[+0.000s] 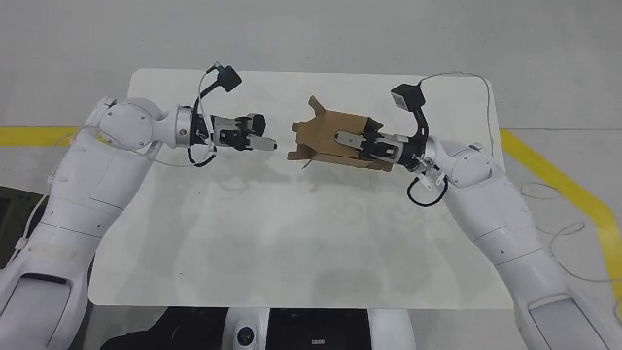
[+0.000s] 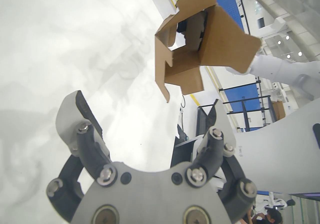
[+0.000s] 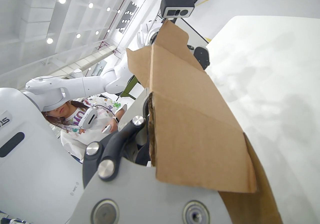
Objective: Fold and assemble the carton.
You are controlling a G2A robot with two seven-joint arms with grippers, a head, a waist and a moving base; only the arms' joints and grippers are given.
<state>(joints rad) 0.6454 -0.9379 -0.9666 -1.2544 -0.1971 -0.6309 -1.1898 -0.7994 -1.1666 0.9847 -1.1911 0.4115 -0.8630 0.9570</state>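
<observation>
The brown carton [image 1: 328, 134] is held above the middle of the white table [image 1: 292, 243], partly opened, with several flaps sticking out. My right gripper [image 1: 348, 140] is shut on one of its walls, and the cardboard hides most of the fingers. From the right wrist view, the carton [image 3: 190, 115] runs along the gripper body. My left gripper [image 1: 264, 143] stands open a short way from the carton's open end, not touching it. In the left wrist view the carton [image 2: 190, 45] hangs beyond my left gripper [image 2: 150, 110], its hollow inside facing the camera.
The table edge [image 1: 491, 156] lies behind the right arm. A yellow floor line [image 1: 559, 185] runs past the table on both sides.
</observation>
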